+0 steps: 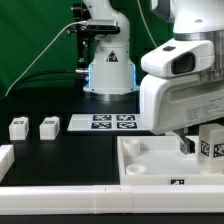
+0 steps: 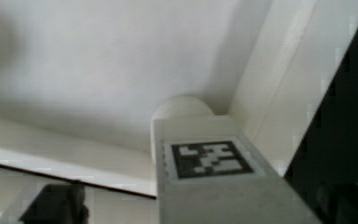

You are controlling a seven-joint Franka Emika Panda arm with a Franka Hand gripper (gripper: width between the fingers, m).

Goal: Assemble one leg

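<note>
In the exterior view, the robot's white arm is filling the right side of the frame, reaching down over the large white tray-like piece (image 1: 150, 160) that is lying on the black table (image 1: 60, 160). The gripper (image 1: 197, 145) is sitting low at the tray's far right end, and a leg (image 1: 212, 142) with a black-and-white marker tag is showing right beside it, upright above the tray's corner. A dark finger is showing below the arm's body, clear of the leg, so the jaws are not pinching the leg but standing spread. In the wrist view, that leg (image 2: 208, 155) is rising close to the camera with its tag facing the lens, standing against the tray (image 2: 105, 70) near one raised wall; a dark finger (image 2: 48, 205) is appearing at the frame's edge, clear of the leg, and the second finger is showing at the bottom right, on the leg's other side. Two more legs (image 1: 18, 127) and (image 1: 48, 126) are resting side by side on the table toward the exterior view's left, well apart from the tray. The marker board (image 1: 112, 122) is lying flat behind the tray, in front of the arm's base (image 1: 108, 72).
</note>
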